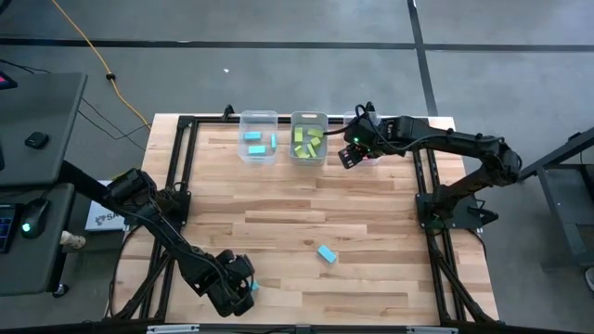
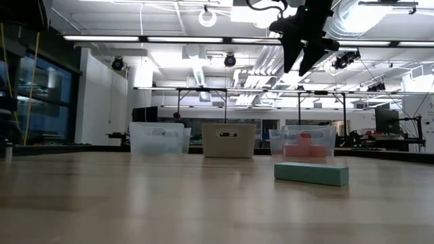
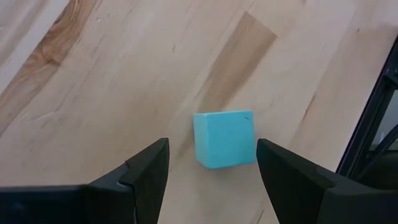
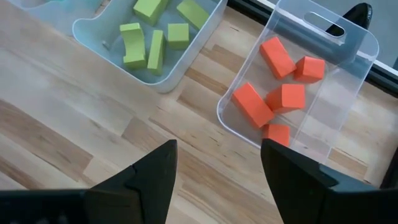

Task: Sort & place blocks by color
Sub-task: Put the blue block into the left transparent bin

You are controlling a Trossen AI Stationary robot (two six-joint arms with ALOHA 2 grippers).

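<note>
A light blue cube [image 3: 225,138] rests flat on the wooden table near its near-left corner [image 1: 252,288]. My left gripper [image 3: 212,148] is lowered over it, open, one finger on each side of the cube with a gap showing. A light blue bar [image 1: 326,253] lies flat on the table near the middle [image 2: 311,173]. My right gripper [image 4: 217,149] hangs open and empty above the table, beside the bin of red-orange blocks [image 4: 283,96] at the far edge [image 1: 353,153].
Three clear bins stand in a row along the far edge: one with light blue blocks [image 1: 258,136], one with lime green blocks [image 1: 308,136], one with red-orange blocks [image 4: 323,130]. A black frame rail [image 3: 373,118] runs close beside the cube.
</note>
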